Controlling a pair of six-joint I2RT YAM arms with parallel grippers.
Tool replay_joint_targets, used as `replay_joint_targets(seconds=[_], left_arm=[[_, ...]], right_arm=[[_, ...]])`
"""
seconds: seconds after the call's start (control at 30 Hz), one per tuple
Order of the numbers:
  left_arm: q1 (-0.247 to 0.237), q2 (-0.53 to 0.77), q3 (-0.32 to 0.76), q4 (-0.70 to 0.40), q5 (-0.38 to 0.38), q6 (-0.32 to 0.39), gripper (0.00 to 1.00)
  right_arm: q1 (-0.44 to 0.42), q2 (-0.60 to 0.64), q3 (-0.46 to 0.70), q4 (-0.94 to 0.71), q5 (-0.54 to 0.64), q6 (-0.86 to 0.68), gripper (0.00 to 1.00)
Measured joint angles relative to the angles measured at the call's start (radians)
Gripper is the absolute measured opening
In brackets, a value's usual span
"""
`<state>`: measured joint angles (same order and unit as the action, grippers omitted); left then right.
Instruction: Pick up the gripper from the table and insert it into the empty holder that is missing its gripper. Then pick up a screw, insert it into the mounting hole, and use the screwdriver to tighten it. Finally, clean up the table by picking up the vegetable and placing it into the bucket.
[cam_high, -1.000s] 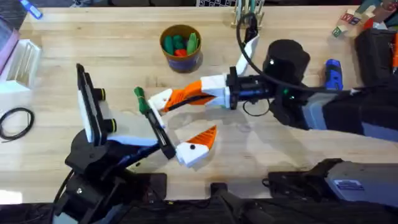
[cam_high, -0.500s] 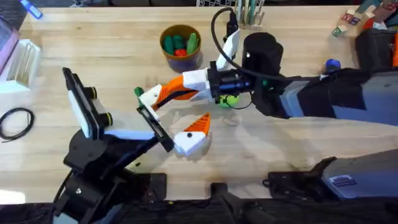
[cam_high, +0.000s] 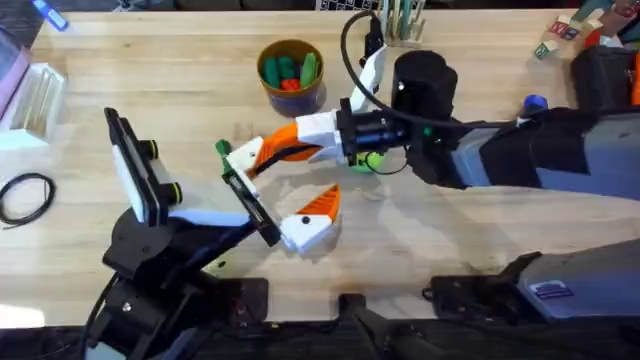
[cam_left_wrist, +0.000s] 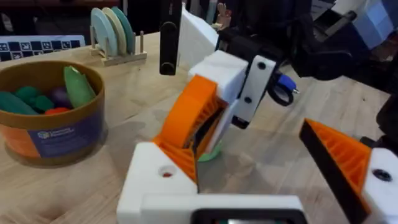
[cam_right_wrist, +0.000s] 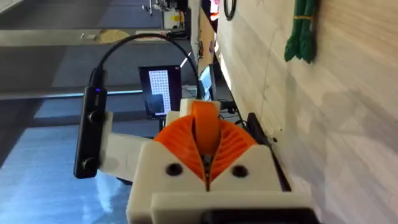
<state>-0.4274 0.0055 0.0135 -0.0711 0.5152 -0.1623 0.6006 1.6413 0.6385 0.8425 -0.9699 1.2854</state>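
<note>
Black arms (cam_high: 520, 160), white mounts, orange ribbed fingers (cam_right_wrist: 205, 140).

Robotics laboratory: pale wooden surface (cam_high: 180, 90) carrying toy props, a coiled black cable (cam_high: 25, 195), and a checkerboard calibration sheet (cam_left_wrist: 37, 45).

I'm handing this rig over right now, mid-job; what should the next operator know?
Right gripper: shut on the loose orange finger, pressing it at the holder on the left arm.
Left gripper: open, presented low over the table.
Whether the finger is fully seated cannot be told.
Mounting hole: not yet screwed.
Screwdriver: on the table behind the right arm.
Vegetable: on the table beside the holder.
Bucket: at the back.
Left: seating, screw, tightening, vegetable into bucket.
</note>
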Motion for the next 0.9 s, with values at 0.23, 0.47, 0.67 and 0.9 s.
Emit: replay_joint_targets(seconds=[0.23,0.47,0.67,0.9], left_arm=[[0.0,0.0,0.0,0.0,0.0,0.0,0.994],[-0.011,-0.001,0.0,0.003,0.042,0.014,0.994],[-0.037,-0.001,0.0,0.002,0.155,0.023,0.994],[-0.037,-0.001,0.0,0.0,0.189,0.023,0.994]], right_arm=[[0.0,0.0,0.0,-0.001,-0.008,-0.015,0.036],[0.008,0.016,0.0,0.017,-0.067,-0.071,0.496],[0.013,0.03,0.0,0.069,-0.156,-0.096,0.639],[-0.012,0.03,0.0,0.076,-0.184,-0.105,0.884]])
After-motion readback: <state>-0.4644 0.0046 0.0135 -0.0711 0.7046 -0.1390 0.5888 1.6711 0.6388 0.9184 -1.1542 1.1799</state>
